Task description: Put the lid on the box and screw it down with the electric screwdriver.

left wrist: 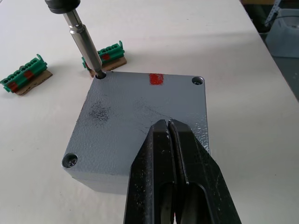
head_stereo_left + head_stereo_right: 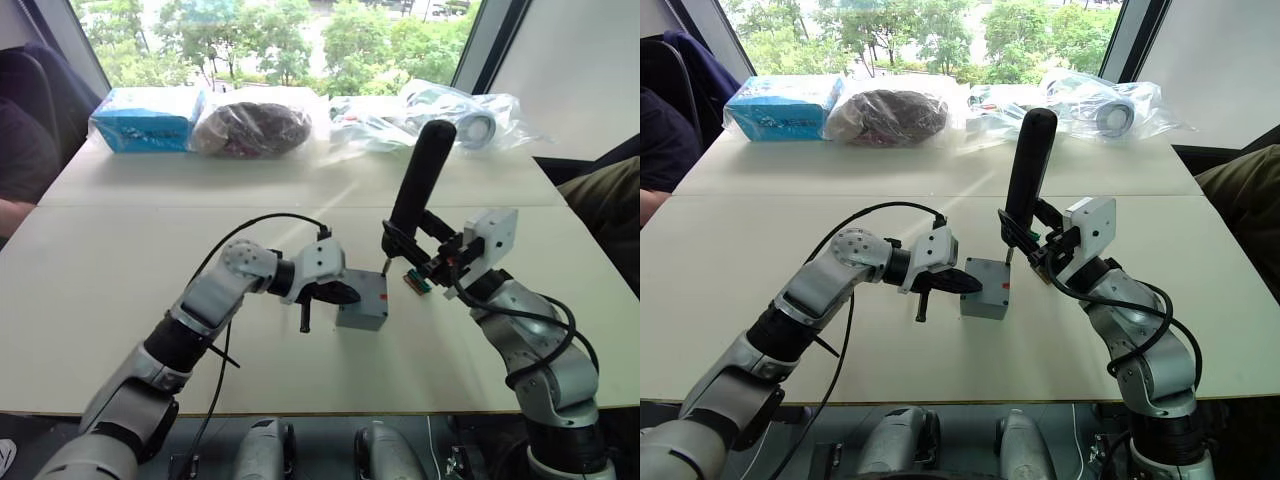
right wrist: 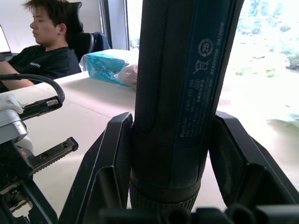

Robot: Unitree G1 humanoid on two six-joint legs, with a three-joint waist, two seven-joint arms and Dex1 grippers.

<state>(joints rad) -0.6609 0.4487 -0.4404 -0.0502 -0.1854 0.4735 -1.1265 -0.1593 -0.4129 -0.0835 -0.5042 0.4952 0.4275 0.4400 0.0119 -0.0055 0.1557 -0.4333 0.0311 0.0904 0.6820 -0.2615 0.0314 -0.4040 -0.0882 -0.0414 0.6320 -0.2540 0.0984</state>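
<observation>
The lid point(image 1: 140, 121) sits flush on the box point(image 2: 362, 305), mid-bench point(image 2: 120, 300). The left pincer point(image 1: 169, 128), closed and empty, presses the lid. The right pincer point(image 3: 170, 154) clamps the screwdriver point(image 2: 415, 185), bit seemingly seated in a corner screw. Rigid metal; steady from above.

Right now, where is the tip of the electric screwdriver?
The electric screwdriver stands tilted in the right gripper, right of table centre; its bit sits in a corner screw hole of the lid, near a green connector.
</observation>
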